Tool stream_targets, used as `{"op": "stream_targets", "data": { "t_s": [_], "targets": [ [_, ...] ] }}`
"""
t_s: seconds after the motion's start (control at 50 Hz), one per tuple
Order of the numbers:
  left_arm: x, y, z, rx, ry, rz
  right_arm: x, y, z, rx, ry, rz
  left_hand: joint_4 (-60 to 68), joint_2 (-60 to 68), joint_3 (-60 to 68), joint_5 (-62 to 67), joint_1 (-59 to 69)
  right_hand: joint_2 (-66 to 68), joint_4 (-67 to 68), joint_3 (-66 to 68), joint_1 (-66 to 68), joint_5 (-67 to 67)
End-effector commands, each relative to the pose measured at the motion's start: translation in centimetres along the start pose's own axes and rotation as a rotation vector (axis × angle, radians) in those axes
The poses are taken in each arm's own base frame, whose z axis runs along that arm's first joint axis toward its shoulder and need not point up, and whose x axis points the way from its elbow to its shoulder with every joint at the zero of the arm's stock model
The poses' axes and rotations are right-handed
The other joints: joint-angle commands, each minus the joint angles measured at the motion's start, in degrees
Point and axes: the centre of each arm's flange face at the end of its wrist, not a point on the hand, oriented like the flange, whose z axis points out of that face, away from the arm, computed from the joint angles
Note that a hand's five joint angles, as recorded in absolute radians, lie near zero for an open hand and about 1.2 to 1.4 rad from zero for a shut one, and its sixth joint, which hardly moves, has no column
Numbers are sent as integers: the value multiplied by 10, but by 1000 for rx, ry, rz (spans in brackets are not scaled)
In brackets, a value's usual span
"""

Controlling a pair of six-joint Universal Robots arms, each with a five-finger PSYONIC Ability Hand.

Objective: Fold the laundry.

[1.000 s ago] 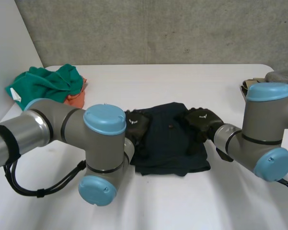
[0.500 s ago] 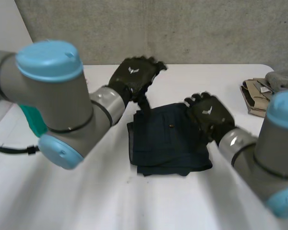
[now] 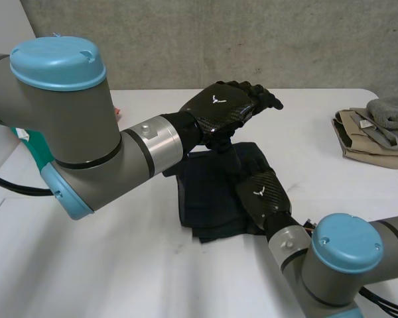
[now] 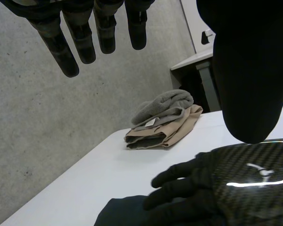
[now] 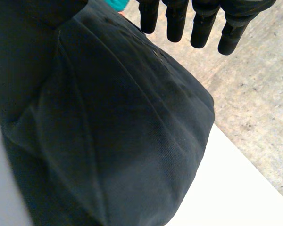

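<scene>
A dark navy garment [image 3: 209, 195], folded into a rough rectangle, lies in the middle of the white table [image 3: 119, 271]. My right hand [image 3: 262, 193] rests palm down on its right part, fingers straight and open; the right wrist view has the navy cloth [image 5: 122, 136] under the palm and straight fingertips [image 5: 203, 26] past its edge. My left hand [image 3: 225, 106] hovers in the air above the garment's far edge, open and holding nothing. In the left wrist view its straight fingers [image 4: 80, 40] point outward, with the right hand [image 4: 226, 183] lying on the navy cloth [image 4: 127, 212] below.
A folded beige and grey stack [image 3: 375, 129] sits at the table's right edge, also in the left wrist view as a folded stack [image 4: 165, 122]. A teal cloth [image 3: 34, 149] lies at the far left behind my left arm. A concrete wall runs behind the table.
My left hand has lifted off the garment's left side and swung up and right above its far edge. My right hand has barely moved and is still on the garment's right part.
</scene>
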Motion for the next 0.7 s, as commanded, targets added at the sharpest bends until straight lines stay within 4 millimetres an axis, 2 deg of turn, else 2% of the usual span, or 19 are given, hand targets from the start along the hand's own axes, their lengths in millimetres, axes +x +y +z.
{"op": "stream_targets", "data": {
  "t_s": [0.02, 0.06, 0.16, 0.28, 0.3, 0.36, 0.44, 0.46, 0.5, 0.52, 0.58, 0.6, 0.66, 0.68, 0.7],
  "targets": [
    [-1, -1, 0, 2, -5, 0, 2, -2, 18, 45, 15, -26, 18, 20, 20, 17, 17, 68, 51, 57, 66, 45],
    [-1, -1, 0, 4, -6, 2, 3, -5, 22, 64, 16, -25, 18, 20, 20, 17, 17, 123, 107, 113, 122, 100],
    [-3, -2, -1, 6, -10, 2, 7, -4, 36, 77, 28, -18, 18, 20, 20, 17, 17, 694, 678, 683, 692, 671],
    [-4, -6, -2, 14, -14, 7, 16, -19, 42, 129, 60, -22, 20, 21, 22, 19, 18, 695, 679, 684, 693, 672],
    [-4, -7, -2, 17, -14, 9, 23, -31, 46, 163, 80, -23, 20, 21, 22, 19, 18, 695, 679, 684, 693, 672],
    [-5, -13, -3, 34, -18, 19, 36, -47, 53, 211, 114, -20, 18, 20, 20, 17, 17, 695, 679, 684, 693, 672],
    [-7, -29, -8, 70, -30, 39, 69, -60, 66, 260, 195, -16, 20, 21, 22, 19, 18, 695, 679, 684, 693, 672],
    [-8, -32, -9, 77, -33, 42, 87, -63, 72, 273, 239, -18, 18, 20, 20, 17, 17, 695, 679, 684, 693, 672],
    [-9, -39, -12, 95, -40, 52, 106, -68, 76, 293, 283, -19, 18, 20, 20, 17, 17, 695, 679, 684, 693, 672],
    [-9, -41, -13, 101, -41, 56, 125, -74, 79, 316, 326, -17, 18, 20, 20, 17, 17, 695, 679, 684, 693, 672],
    [-9, -47, -14, 123, -43, 67, 160, -84, 82, 351, 398, -6, 20, 21, 22, 19, 18, 695, 679, 684, 693, 672],
    [-8, -48, -14, 127, -42, 68, 186, -87, 83, 372, 449, 5, 18, 20, 20, 17, 17, 695, 679, 684, 693, 672],
    [-8, -52, -15, 139, -41, 61, 227, -90, 82, 407, 517, 12, 18, 20, 20, 17, 17, 695, 679, 684, 693, 672],
    [-8, -53, -16, 143, -41, 60, 252, -92, 80, 432, 542, 12, 18, 20, 20, 17, 17, 695, 679, 684, 693, 672],
    [-8, -54, -16, 146, -41, 57, 265, -92, 79, 445, 550, 9, 18, 20, 20, 17, 17, 695, 679, 684, 693, 672]
  ]
}}
